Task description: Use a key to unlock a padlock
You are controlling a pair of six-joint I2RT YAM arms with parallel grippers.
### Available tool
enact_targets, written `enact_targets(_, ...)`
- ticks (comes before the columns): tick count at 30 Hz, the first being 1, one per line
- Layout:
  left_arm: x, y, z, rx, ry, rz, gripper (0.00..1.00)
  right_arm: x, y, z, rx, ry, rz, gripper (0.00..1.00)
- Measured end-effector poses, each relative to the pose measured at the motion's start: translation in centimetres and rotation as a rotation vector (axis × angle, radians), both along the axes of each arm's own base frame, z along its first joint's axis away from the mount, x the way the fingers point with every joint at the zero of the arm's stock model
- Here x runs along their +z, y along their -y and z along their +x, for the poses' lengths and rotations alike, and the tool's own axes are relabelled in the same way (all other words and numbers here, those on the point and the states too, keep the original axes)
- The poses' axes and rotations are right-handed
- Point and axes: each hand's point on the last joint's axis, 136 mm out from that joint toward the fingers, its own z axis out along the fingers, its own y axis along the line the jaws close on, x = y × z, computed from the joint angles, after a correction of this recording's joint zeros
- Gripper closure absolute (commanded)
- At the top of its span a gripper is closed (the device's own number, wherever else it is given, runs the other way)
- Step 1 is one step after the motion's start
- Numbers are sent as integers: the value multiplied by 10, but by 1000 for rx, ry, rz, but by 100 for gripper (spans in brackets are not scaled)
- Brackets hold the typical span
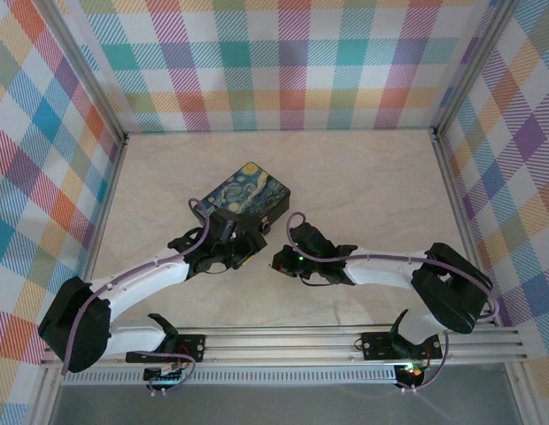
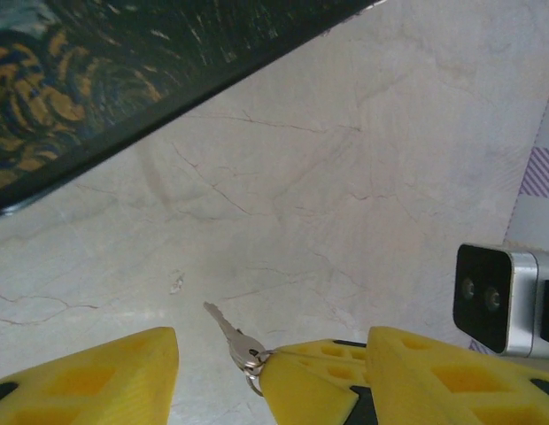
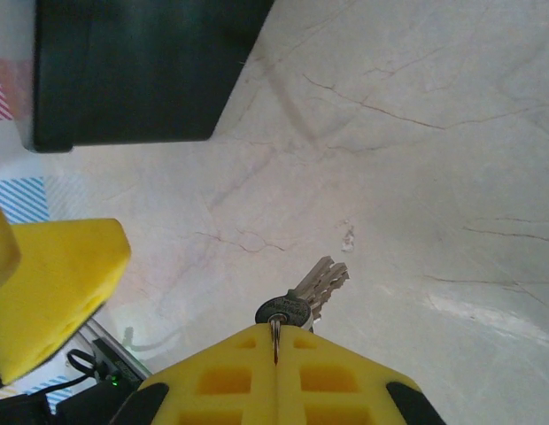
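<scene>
A slim silvery key (image 2: 228,334) hangs by its ring from the tips of my right gripper (image 3: 276,332), which is shut on the ring. In the right wrist view the key (image 3: 317,289) juts forward just above the marble table. My left gripper (image 2: 274,338) is open. The right gripper's yellow fingertips (image 2: 312,387) and the key sit between its jaws, and its left finger (image 2: 106,381) stays clear of the key. From above, the left gripper (image 1: 247,248) and right gripper (image 1: 282,259) meet just in front of the box. The padlock is hidden.
A black box with a blue-and-yellow starry-night lid (image 1: 249,197) stands just behind both grippers; its dark side (image 3: 124,71) is close. Marble table (image 1: 372,195) lies open to the right and back. Checked walls ring the table, and a metal rail (image 1: 292,341) runs along the front.
</scene>
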Motion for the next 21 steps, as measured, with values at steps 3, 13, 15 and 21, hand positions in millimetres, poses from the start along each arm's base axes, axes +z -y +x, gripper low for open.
enact_targets(3, -6, -9, -3, -12, -3, 71, 40, -5, 5, -2, 27, 10, -48, 95)
enact_targets(13, 7, -35, -7, -38, 57, 215, 35, -30, 32, -12, 82, 3, -205, 72)
enact_targets(15, 7, -36, -7, -43, 62, 226, 35, -33, 35, -14, 85, -1, -225, 69)
enact_targets(21, 5, -38, -10, -64, 57, 248, 33, -39, 39, -16, 105, -5, -280, 65)
